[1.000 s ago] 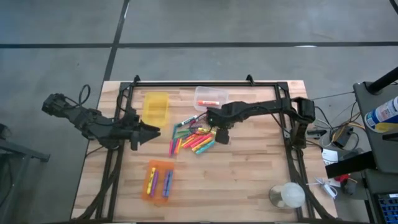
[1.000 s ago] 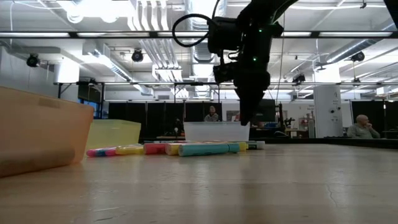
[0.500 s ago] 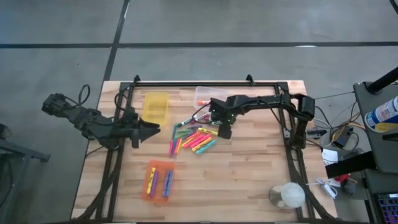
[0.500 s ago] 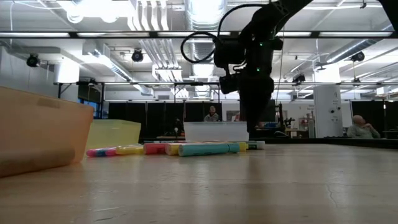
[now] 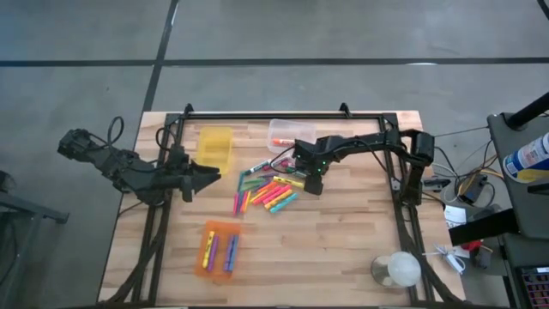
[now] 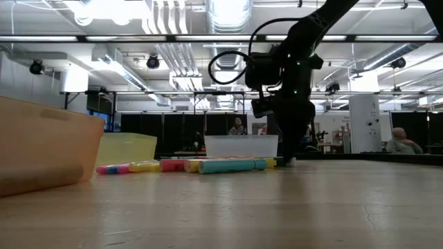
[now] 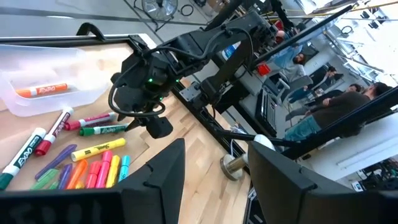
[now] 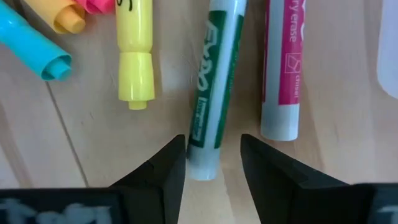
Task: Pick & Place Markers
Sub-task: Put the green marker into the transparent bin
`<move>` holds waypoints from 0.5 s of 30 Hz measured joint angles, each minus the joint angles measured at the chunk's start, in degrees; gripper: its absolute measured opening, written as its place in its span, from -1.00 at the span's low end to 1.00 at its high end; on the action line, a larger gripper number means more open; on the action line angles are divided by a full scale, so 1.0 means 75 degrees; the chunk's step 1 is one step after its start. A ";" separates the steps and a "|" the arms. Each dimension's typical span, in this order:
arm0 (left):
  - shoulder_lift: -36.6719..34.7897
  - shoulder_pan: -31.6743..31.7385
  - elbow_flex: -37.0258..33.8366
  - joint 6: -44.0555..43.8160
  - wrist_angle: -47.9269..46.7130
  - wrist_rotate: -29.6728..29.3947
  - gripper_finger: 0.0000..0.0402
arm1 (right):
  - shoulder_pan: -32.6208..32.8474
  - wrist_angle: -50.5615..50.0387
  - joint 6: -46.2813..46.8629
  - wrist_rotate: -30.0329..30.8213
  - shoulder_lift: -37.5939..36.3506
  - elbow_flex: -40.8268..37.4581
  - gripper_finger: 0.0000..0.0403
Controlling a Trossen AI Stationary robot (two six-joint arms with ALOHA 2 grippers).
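Grey concrete floor (image 5: 343,34) with dark seams surrounds the wooden counter (image 5: 343,249). Beyond: exposed ceiling ducts (image 6: 166,48), fluorescent strip lights (image 6: 104,10), black curtain walls (image 6: 159,131), seated people at distance

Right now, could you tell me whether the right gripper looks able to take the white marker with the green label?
Probably yes. The right gripper is down at the table with the white, green-labelled marker lying between its fingers; the neighbouring yellow highlighter and pink-labelled marker lie outside them.
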 joint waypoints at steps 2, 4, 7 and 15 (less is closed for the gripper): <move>0.0000 0.0000 0.0000 -0.0001 0.0000 -0.0002 -0.16 | -0.0010 0.0146 0.0011 -0.0001 0.0000 -0.0101 -0.30; 0.0000 0.0000 0.0000 0.0000 0.0000 -0.0003 -0.16 | -0.0010 0.0233 0.0174 -0.0001 0.0000 -0.0200 -0.32; 0.0000 0.0000 0.0000 0.0000 0.0000 -0.0004 -0.16 | -0.0011 0.0470 0.0462 0.0005 -0.0013 -0.0376 -0.35; 0.0000 0.0000 0.0000 -0.0038 -0.0006 -0.0001 -0.16 | -0.0016 0.0718 0.1413 0.0020 -0.0018 -0.0423 -0.58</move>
